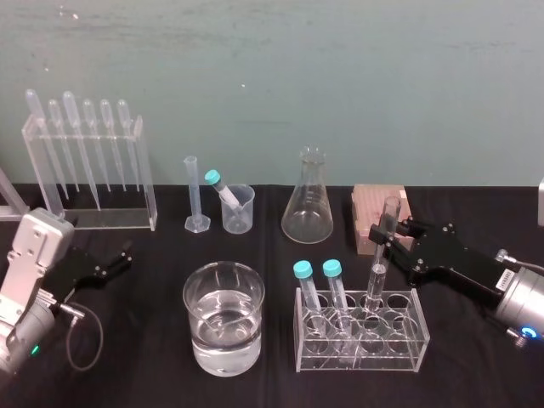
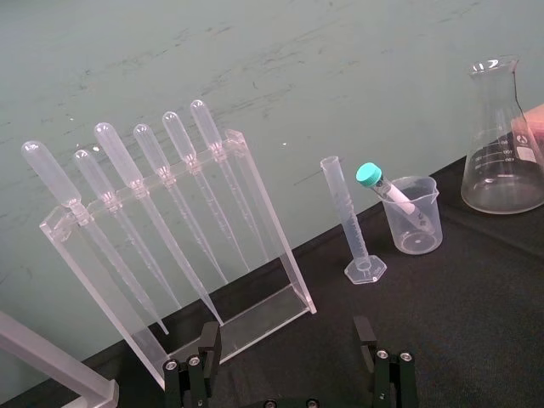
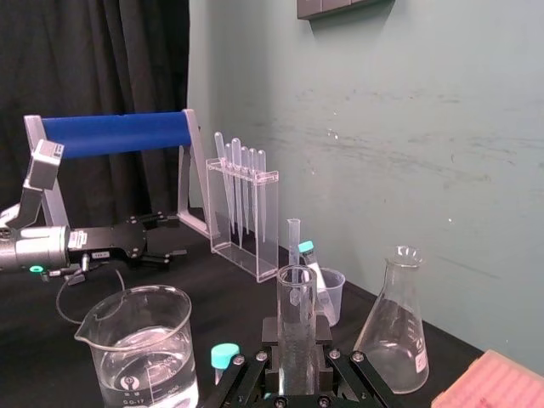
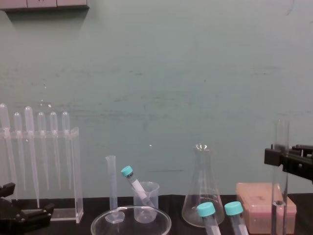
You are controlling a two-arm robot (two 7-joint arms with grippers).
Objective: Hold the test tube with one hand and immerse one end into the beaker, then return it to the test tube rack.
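Right gripper [image 1: 388,234] pinched the test tube [image 1: 376,280] upright in the test tube rack [image 1: 408,340]; left gripper [image 1: 126,252] lay parked at table's left.

Head: glass beaker [image 1: 223,319] about half full of water, front centre; narrow strip of black table [image 1: 280,255] between it and the clear acrylic rack. Tube's lower end sat in a rear hole beside two teal-capped tubes [image 1: 308,289]; pinkish-orange block [image 1: 374,212] just behind. Left wrist: left fingers spread wide, holding nothing, facing the pipette stand [image 2: 170,212]; small plastic cup [image 2: 412,221] held one leaning capped tube. Right wrist: both fingers pressed on the smooth tube; conical flask [image 3: 393,327] empty. Chest: tube's top stood higher than the flask's mouth.
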